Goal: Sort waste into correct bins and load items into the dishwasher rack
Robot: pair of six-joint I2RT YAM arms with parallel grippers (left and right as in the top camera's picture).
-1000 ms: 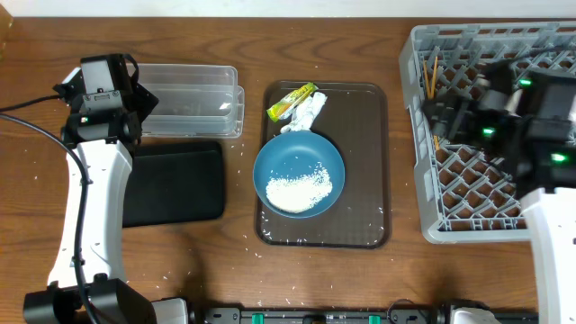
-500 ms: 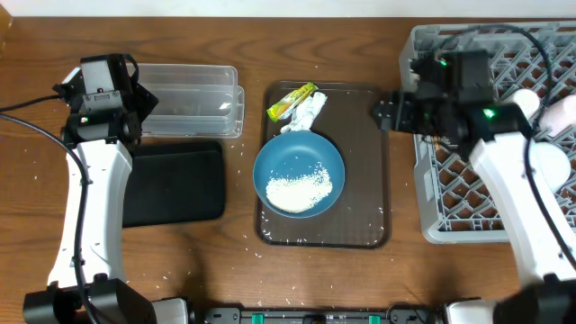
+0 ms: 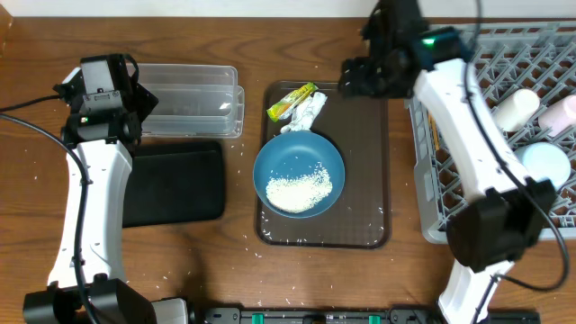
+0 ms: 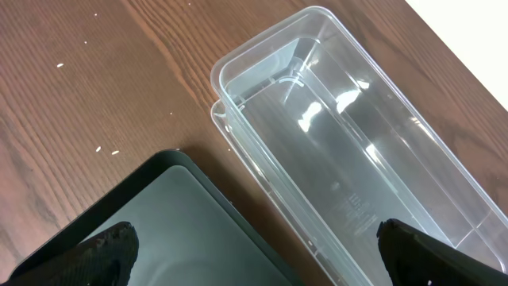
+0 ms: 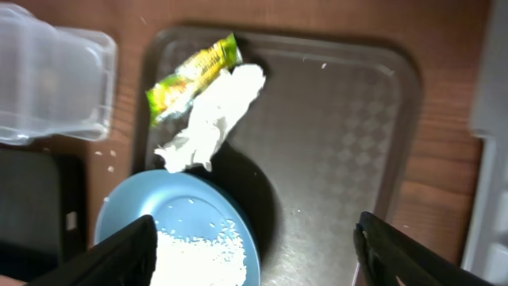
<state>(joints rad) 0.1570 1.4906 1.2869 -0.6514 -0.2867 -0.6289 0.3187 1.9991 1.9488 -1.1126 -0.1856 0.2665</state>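
Observation:
A blue bowl (image 3: pixel 299 173) with a heap of white rice (image 3: pixel 300 191) sits on the brown tray (image 3: pixel 364 180). Behind the bowl lie a crumpled tissue (image 3: pixel 306 115) and a yellow-green wrapper (image 3: pixel 292 101). My right gripper (image 3: pixel 358 76) hovers open and empty over the tray's far right part. Its wrist view looks down on the wrapper (image 5: pixel 193 75), tissue (image 5: pixel 210 119) and bowl (image 5: pixel 182 230). My left gripper (image 4: pixel 266 254) hangs open and empty above the gap between the clear tub (image 4: pixel 349 151) and the black tray (image 4: pixel 182 230). The grey rack (image 3: pixel 468 40) holds a white cup (image 3: pixel 515 109), a pink cup (image 3: pixel 560 112) and a light-blue bowl (image 3: pixel 545 166).
The clear tub (image 3: pixel 193 99) and the black tray (image 3: pixel 175 183) lie left of the brown tray. Loose rice grains dot the wood near the table's front edge. My right arm crosses over the rack's left side.
My right arm has swung left from over the rack to the far side of the brown tray, its jaws a little wider. The left arm has not moved.

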